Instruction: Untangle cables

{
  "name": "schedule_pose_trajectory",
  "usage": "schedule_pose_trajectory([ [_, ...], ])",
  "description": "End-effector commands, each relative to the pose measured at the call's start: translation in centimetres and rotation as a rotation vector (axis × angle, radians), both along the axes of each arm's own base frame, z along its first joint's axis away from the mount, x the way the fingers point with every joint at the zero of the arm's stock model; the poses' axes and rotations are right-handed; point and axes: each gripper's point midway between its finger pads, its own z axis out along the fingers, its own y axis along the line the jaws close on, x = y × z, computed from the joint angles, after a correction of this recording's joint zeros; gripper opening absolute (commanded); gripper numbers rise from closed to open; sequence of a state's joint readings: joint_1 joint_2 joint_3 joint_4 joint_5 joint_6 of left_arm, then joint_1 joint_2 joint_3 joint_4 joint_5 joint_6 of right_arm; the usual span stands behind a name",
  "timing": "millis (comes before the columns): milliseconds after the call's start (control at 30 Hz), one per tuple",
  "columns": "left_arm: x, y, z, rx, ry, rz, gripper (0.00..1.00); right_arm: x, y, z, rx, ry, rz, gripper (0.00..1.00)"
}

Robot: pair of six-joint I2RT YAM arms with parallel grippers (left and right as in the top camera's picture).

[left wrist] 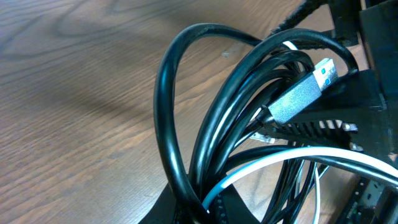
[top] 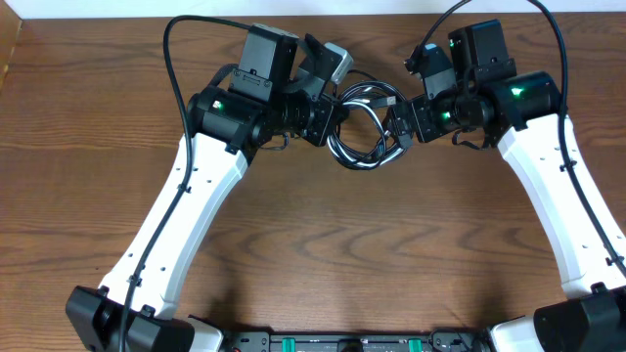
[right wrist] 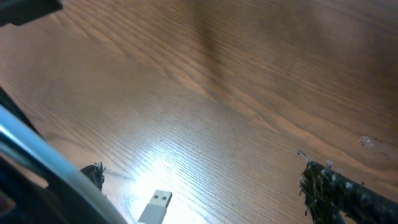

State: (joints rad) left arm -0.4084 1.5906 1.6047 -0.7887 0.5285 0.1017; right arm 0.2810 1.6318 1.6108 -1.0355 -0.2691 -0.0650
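Black and white cables [left wrist: 160, 124] sit in one coiled bundle at the far middle of the wooden bench [top: 313, 235], and we see both wrists crowding it from either side. The left gripper [top: 335, 122] is clamped tight on the bundle's left side. The right gripper [top: 401, 122] stands fully spread just beside the coil's right edge, gripping nothing. A silver plug [right wrist: 155, 208] shows between its fingers.

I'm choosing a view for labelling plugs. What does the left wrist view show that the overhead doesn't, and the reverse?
Left wrist only: the USB plug with its blue insert, close up. Overhead only: both arms, with the left gripper and right gripper flanking the cables. Both: black and white cables coiled together over the wooden table.
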Motion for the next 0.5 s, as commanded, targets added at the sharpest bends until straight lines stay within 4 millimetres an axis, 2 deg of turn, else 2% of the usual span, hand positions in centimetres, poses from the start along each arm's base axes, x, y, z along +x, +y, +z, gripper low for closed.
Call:
schedule_pose_trajectory([
  [0, 0.4, 0.6, 1.3, 0.006, -0.040, 0.029, 0.08, 0.3, 0.0, 0.7, 0.004, -0.016, -0.016, 0.99],
  [133, 0.4, 0.6, 1.2, 0.009, -0.038, 0.031, 0.08, 0.6, 0.1, 1.9, 0.013, -0.044, -0.016, 0.99],
  [367, 0.3, 0.7, 1.2, 0.011, -0.036, 0.032, 0.08, 0.9, 0.2, 5.5, 0.033, -0.104, -0.015, 0.99],
  [467, 0.3, 0.7, 1.1, 0.011, -0.035, 0.032, 0.08, 0.8, 0.3, 6.1, 0.044, -0.108, -0.014, 0.99],
])
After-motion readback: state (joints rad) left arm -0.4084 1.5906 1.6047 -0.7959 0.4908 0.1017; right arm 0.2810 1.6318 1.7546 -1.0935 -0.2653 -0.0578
